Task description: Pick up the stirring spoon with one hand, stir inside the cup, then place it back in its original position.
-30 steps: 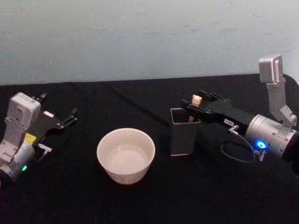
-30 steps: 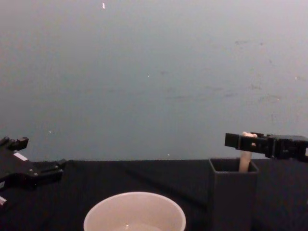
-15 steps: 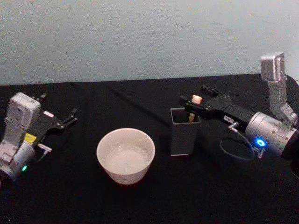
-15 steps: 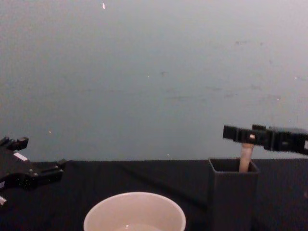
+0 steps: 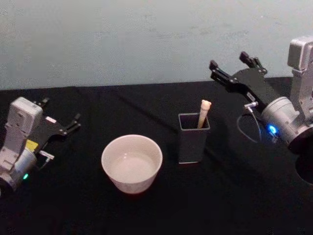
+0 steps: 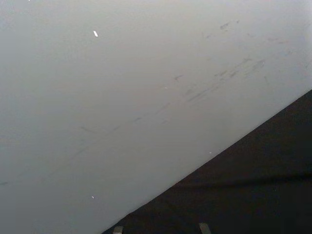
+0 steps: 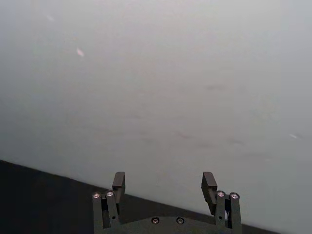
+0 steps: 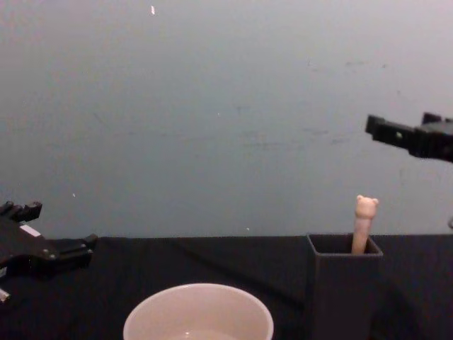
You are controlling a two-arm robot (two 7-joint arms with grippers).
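Note:
The stirring spoon [image 5: 203,112] stands in a dark grey square holder [image 5: 192,144], leaning against its right side. Its beige handle and bear head [image 8: 366,206] stick up above the rim, and the lower stem is hidden inside. The cream-white cup [image 5: 132,179] sits left of the holder; in the chest view its rim [image 8: 198,287] shows low down. My right gripper [image 5: 228,59] hangs open, high above and to the right of the spoon, apart from it; its empty fingers [image 7: 118,180] face the wall. My left gripper [image 5: 61,110] rests open at the far left.
A black cloth [image 5: 230,200] covers the table, and a pale wall [image 5: 146,39] stands close behind it. A dark fold [image 5: 132,104] runs across the cloth behind the cup. In the chest view the holder [image 8: 343,290] stands right of the cup.
My right gripper has let go of the spoon's top, opened, and risen up and back to the right. The spoon stays in the holder. The left arm has not moved.

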